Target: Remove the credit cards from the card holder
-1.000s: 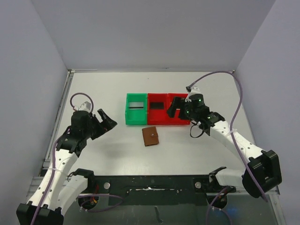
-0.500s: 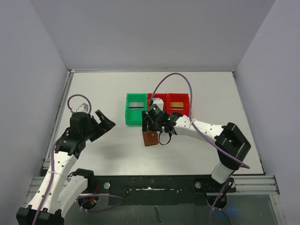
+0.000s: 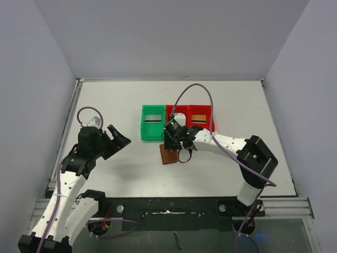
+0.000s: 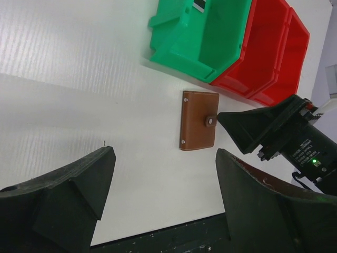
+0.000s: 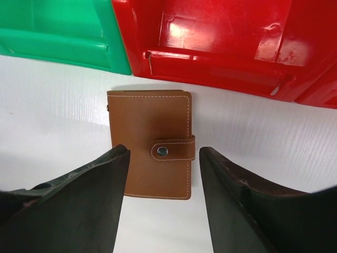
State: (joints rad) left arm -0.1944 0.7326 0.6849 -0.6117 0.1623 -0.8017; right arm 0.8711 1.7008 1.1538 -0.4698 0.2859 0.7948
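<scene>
Swinging over from the red bins a second ago, the right claw (image 3: 168,144) now hangs over the wallet (image 3: 168,156), and the wallet itself has not shifted. The left arm has barely stirred; its claw (image 3: 120,138) sits released, fingers wide, well to the left and holding nothing.

On the white ribbed desk (image 3: 131,166) the wallet (image 5: 150,132) lies flat and closed, just in front of the bins. It is smooth brown leather, rectangular, with pale stitching round the edge and a strap fastened by a round metal snap. The right claw (image 5: 163,154) is also released: its two black fingers spread to either side of the snap, the left one overlapping the wallet's near corner in the wrist view. Whether they touch the leather cannot be told.

Beyond stand glossy plastic bins side by side, one green (image 3: 152,137) on the left and two red (image 3: 201,109) on the right. A flat grey card (image 3: 153,118) lies in the green one.
</scene>
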